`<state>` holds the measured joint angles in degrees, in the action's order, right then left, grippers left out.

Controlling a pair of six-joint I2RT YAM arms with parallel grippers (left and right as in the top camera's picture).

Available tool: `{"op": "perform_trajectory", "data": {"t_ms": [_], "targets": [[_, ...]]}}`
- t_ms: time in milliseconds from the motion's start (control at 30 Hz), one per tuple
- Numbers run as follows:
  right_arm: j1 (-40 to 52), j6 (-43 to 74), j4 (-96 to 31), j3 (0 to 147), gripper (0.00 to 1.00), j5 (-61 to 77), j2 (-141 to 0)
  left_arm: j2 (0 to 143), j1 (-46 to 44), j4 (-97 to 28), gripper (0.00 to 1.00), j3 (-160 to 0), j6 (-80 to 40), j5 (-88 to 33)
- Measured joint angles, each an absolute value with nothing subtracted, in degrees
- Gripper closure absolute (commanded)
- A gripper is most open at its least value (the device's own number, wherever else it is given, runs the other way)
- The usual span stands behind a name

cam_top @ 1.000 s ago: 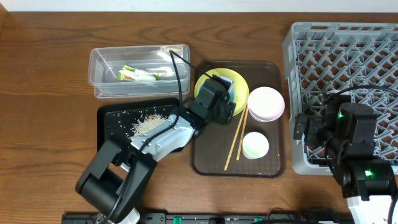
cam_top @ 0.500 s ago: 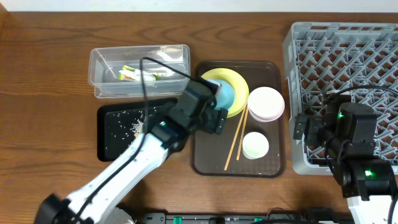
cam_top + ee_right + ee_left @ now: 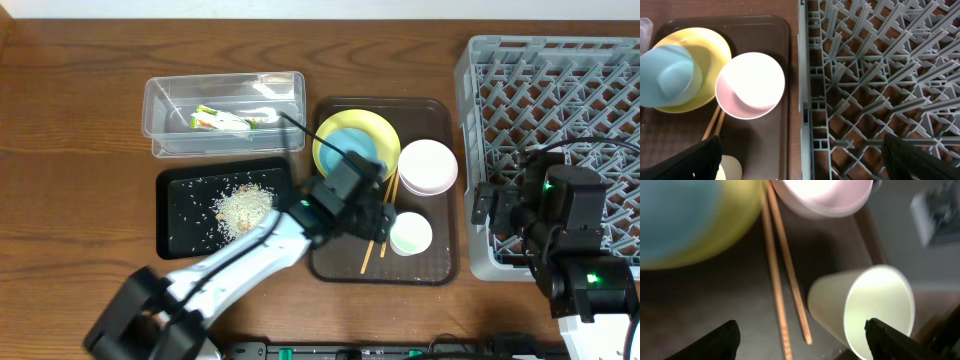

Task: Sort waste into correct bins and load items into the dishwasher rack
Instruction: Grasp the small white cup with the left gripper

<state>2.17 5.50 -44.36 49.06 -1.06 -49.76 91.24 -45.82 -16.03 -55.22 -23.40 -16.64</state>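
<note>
My left gripper [image 3: 383, 217] [image 3: 802, 340] hangs open low over the brown serving tray, with the chopsticks' [image 3: 377, 236] [image 3: 772, 275] near ends and the side of the small white cup [image 3: 411, 233] [image 3: 865, 310] between its fingers. It holds nothing. The light blue bowl [image 3: 347, 150] [image 3: 665, 75] rests on the yellow plate [image 3: 380, 135] [image 3: 715, 55], and the pinkish-white bowl [image 3: 428, 165] [image 3: 750, 85] sits beside them. My right gripper [image 3: 497, 212] [image 3: 805, 160] is open and empty over the left edge of the grey dishwasher rack [image 3: 560, 90] [image 3: 880, 75].
The clear tub [image 3: 160, 100] at the back left holds the green-and-orange wrapper [image 3: 222, 120]. In front of it the black tray [image 3: 180, 220] carries a heap of rice scraps [image 3: 243, 205]. The brown serving tray [image 3: 340, 255] lies between these bins and the rack.
My left gripper has left the plate and swung forward and right to the chopsticks and cup. The blue bowl now shows uncovered on the yellow plate. The right arm has not moved.
</note>
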Motion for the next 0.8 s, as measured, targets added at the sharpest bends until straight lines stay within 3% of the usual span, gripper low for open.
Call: {"op": "perform_trajectory", "data": {"t_ms": [100, 200, 233, 500, 800], "targets": [[2.17, 5.5, -44.42, 49.06, 0.01, -1.06, -49.76, 94.59, -47.72, -16.01, 0.45, -55.22, -24.27, -16.86], [2.17, 5.52, -44.58, 49.06, 0.01, -1.06, -49.76, 97.21, -48.05, -16.01, 0.71, -55.22, -24.43, -17.08], [2.17, 5.5, -44.58, 49.06, 0.01, -1.06, -49.76, 97.58, -47.97, -16.01, 0.74, -55.22, -24.67, -17.02], [2.17, 5.61, -42.44, 49.06, 0.01, -1.08, -49.76, 95.15, -43.57, -16.05, 0.81, -55.22, -24.27, -17.96], [2.17, 6.59, -37.54, 49.12, 0.01, 1.96, -52.34, 84.09, -27.07, -7.2, 0.81, -55.35, -30.92, -28.42]]}}
